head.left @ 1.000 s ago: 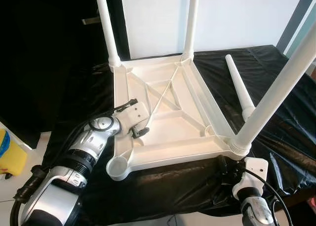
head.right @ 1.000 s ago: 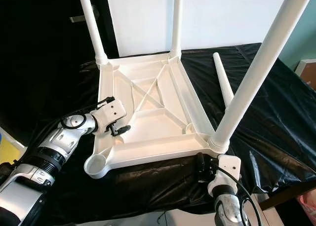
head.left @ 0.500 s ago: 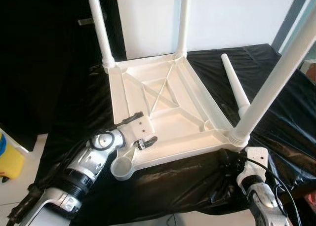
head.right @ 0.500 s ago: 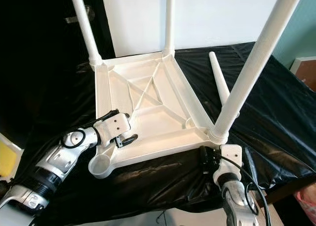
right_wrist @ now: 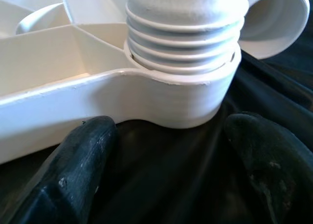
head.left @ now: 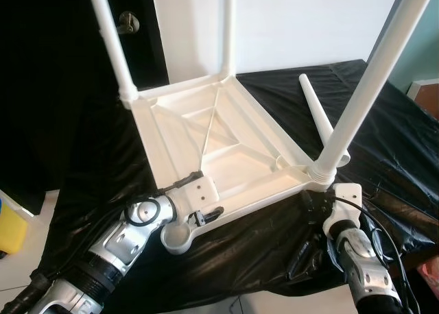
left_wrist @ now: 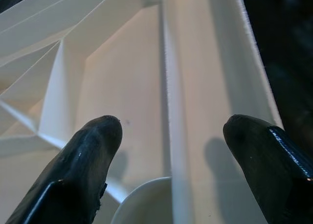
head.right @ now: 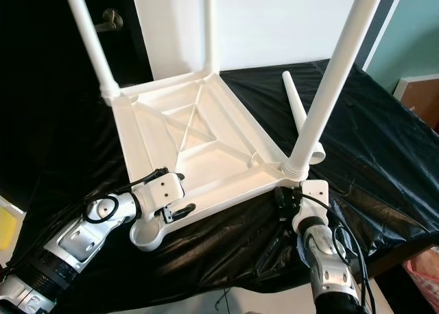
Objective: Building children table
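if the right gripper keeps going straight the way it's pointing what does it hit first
Most likely the white corner socket of the upturned table, where a threaded leg is screwed in. The open right gripper faces it just above the black cover.

Tabletop (head.left: 226,149) upside down on desk (head.left: 398,156), between the hands. Left hand (head.left: 206,214) at its empty socket (head.left: 177,238). Right hand (head.left: 317,203) before a fitted leg (head.left: 357,101). Loose leg (head.left: 317,112) beyond that.

There was one upturned tabletop (head.left: 206,146), three legs (head.left: 357,94) screwed in, one loose leg (head.left: 317,115), and one empty socket (head.left: 178,237).
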Robot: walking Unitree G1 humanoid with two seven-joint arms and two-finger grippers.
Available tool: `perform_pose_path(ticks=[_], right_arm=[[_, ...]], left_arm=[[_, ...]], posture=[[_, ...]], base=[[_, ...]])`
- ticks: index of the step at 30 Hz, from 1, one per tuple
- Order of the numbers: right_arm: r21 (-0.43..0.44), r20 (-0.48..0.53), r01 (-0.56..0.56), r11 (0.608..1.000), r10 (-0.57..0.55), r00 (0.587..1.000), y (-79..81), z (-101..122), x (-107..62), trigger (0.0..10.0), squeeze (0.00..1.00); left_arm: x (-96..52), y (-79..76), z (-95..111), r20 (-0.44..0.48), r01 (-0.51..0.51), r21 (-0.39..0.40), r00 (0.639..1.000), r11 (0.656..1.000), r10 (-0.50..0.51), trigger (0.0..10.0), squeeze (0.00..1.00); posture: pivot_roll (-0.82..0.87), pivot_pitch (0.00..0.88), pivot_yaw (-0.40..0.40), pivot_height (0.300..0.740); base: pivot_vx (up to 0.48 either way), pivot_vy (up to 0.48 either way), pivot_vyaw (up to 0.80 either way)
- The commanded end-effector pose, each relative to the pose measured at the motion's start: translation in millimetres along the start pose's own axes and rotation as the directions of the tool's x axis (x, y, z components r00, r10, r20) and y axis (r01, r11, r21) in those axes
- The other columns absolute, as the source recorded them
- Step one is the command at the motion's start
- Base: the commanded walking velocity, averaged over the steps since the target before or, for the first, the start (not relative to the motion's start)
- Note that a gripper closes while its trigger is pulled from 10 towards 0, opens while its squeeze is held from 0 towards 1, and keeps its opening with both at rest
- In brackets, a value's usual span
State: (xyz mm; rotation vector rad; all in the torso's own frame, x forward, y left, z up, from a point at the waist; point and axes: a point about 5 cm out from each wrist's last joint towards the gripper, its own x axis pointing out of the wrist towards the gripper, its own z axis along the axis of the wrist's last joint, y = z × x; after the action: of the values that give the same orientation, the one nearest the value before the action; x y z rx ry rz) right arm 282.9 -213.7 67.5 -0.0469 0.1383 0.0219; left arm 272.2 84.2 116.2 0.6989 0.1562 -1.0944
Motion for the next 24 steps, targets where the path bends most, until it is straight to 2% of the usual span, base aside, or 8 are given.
perform_pose_path(ticks=[1,8,18,19,20,21,22,24], right_arm=[[0.006,0.069,-0.057,0.998,0.056,0.996,16.7,15.5,10.9,10.0,0.00],[-0.005,0.068,-0.074,0.997,0.074,0.995,20.1,11.3,8.9,10.0,0.00],[0.004,0.083,-0.059,0.998,0.059,0.995,15.9,9.9,12.7,10.0,0.00],[-0.007,0.095,-0.051,0.999,0.052,0.994,13.7,12.0,11.9,10.0,0.00],[-0.007,0.095,-0.051,0.999,0.052,0.994,13.7,12.0,11.9,10.0,0.00],[-0.012,0.101,-0.042,0.999,0.043,0.994,9.7,12.3,9.2,10.0,0.00],[-0.014,0.102,-0.039,0.999,0.040,0.994,7.6,11.6,7.5,10.0,0.00],[-0.014,0.102,-0.037,0.999,0.039,0.994,6.5,11.0,6.6,10.0,0.00]], left_arm=[[7.0,-51.8,-2.8,0.011,0.459,-0.038,0.888,0.887,-0.459,10.0,0.00],[8.9,-57.9,8.1,0.058,0.456,-0.048,0.890,0.889,-0.453,10.0,0.00],[13.1,-52.6,21.2,0.105,0.414,-0.088,0.908,0.906,-0.404,10.0,0.00],[12.8,-35.4,22.9,0.118,0.333,-0.093,0.939,0.938,-0.322,10.0,0.00],[12.8,-35.4,22.9,0.118,0.333,-0.093,0.939,0.938,-0.322,10.0,0.00],[8.9,-13.3,23.6,0.136,0.232,-0.109,0.967,0.967,-0.216,10.0,0.00],[6.8,-0.9,24.2,0.145,0.168,-0.125,0.978,0.978,-0.150,10.0,0.00],[5.5,6.1,24.6,0.150,0.131,-0.137,0.983,0.982,-0.110,10.0,0.00]], posture=[[-0.02,0.009,0.016,0.740],[-0.01,0.014,0.008,0.740],[-0.02,0.016,0.012,0.740],[-0.02,0.015,0.010,0.740],[-0.02,0.015,0.010,0.740],[-0.02,0.014,0.008,0.740],[-0.02,0.014,0.008,0.740],[-0.02,0.014,0.008,0.740]], base=[[0.000,0.000,0.00],[0.000,0.000,0.00],[0.000,0.000,0.00],[0.000,0.000,0.00],[0.000,0.000,0.00],[0.000,0.000,0.00],[0.000,0.000,0.00],[0.000,0.000,0.00]])
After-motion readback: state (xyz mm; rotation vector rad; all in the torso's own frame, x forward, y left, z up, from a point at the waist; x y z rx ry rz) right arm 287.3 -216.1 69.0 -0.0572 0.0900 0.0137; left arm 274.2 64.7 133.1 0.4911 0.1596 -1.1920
